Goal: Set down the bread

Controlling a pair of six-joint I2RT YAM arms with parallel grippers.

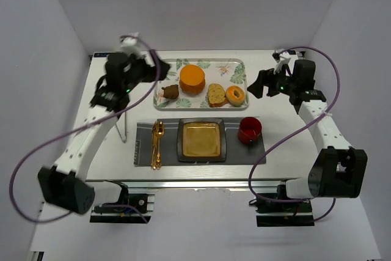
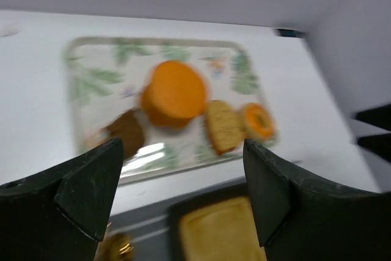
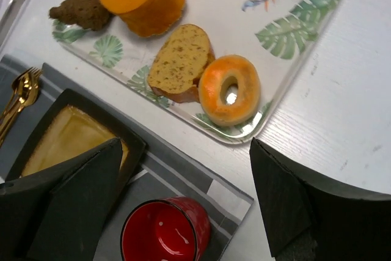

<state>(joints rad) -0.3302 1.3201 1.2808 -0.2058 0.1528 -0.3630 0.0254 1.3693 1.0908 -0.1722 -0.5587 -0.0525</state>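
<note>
White table, 2 arms flanking a leaf-printed rectangular tray (image 1: 211, 65).
The speckled brown bread slice (image 1: 215, 95) lies on the tray beside the orange glazed doughnut (image 1: 235, 95), long axis roughly near-to-far. The right gripper (image 1: 256, 85), spread and empty, sits nearer than the equally open left gripper (image 1: 154, 70).

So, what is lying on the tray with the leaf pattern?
On the tray lie four foods: a round orange block, a bread slice, a doughnut and a brown lump. The tray surface under them is covered.
</note>
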